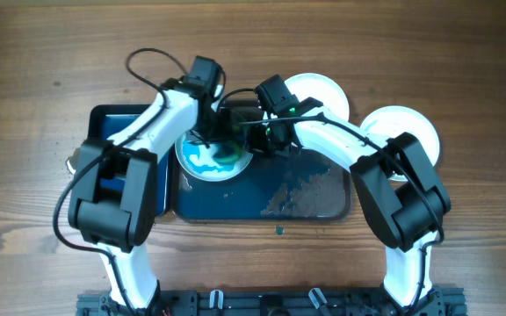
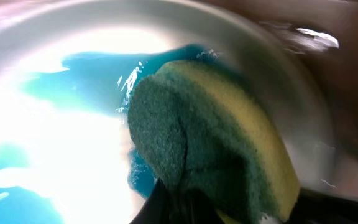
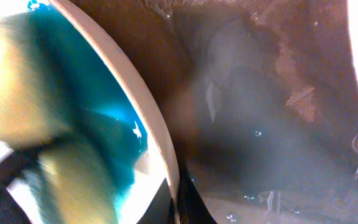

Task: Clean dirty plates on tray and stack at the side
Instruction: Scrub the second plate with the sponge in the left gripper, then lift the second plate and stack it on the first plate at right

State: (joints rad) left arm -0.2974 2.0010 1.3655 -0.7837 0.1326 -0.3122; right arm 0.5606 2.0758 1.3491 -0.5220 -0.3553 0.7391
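Note:
A white plate (image 1: 202,163) smeared with blue lies on the large dark tray (image 1: 306,197), at its left part. My left gripper (image 1: 220,145) is shut on a green-and-yellow sponge (image 2: 210,143) and presses it on the plate's blue smear (image 2: 73,81). My right gripper (image 1: 266,140) is shut on the plate's right rim (image 3: 148,118), one finger on each side. Two more white plates are in view: one overlaps the tray's back right corner, one stands off the tray at the right. The sponge shows blurred in the right wrist view (image 3: 23,81).
A smaller glossy blue tray (image 1: 121,123) lies left of the large one, under my left arm. The large tray's right half is wet and streaky (image 1: 301,193). A small green speck (image 1: 279,231) lies on the wooden table in front of the tray.

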